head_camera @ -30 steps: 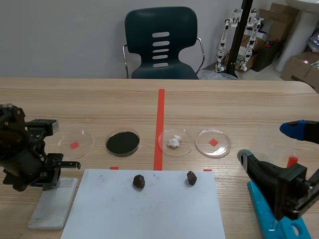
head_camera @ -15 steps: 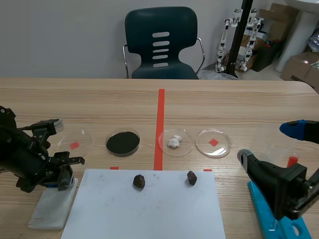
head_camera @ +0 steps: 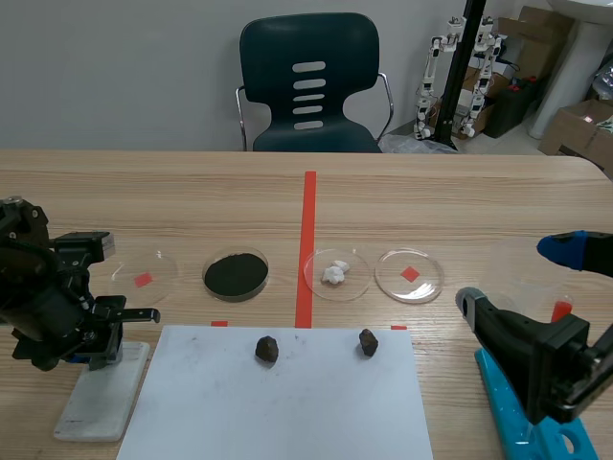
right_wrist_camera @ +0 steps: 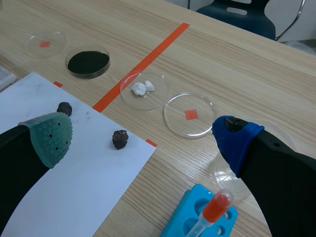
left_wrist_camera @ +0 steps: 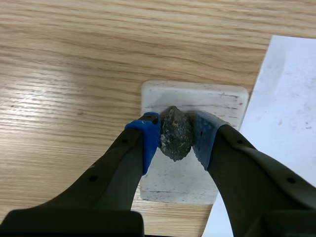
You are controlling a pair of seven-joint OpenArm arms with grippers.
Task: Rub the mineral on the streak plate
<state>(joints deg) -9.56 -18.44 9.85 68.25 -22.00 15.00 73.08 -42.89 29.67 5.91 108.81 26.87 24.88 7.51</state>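
Note:
My left gripper (left_wrist_camera: 176, 137) is shut on a dark grey-green mineral (left_wrist_camera: 175, 133), pressed between its blue pads directly over the white streak plate (left_wrist_camera: 193, 173). In the scene view that gripper (head_camera: 101, 337) hangs over the far end of the streak plate (head_camera: 101, 398) at the table's left front. Two more dark minerals (head_camera: 267, 349) (head_camera: 368, 341) lie on the white paper sheet (head_camera: 278, 402). My right gripper (right_wrist_camera: 143, 136) stands open at the right front, well away from the plate.
Several petri dishes stand in a row behind the paper: an empty one (head_camera: 146, 275), one with black powder (head_camera: 236, 274), one with white lumps (head_camera: 336, 273), another empty one (head_camera: 409, 274). A blue rack with a red-capped dropper (right_wrist_camera: 207, 217) sits under the right arm.
The left gripper swung right along the streak plate and came back left with the mineral in its grip. The right arm stayed still.

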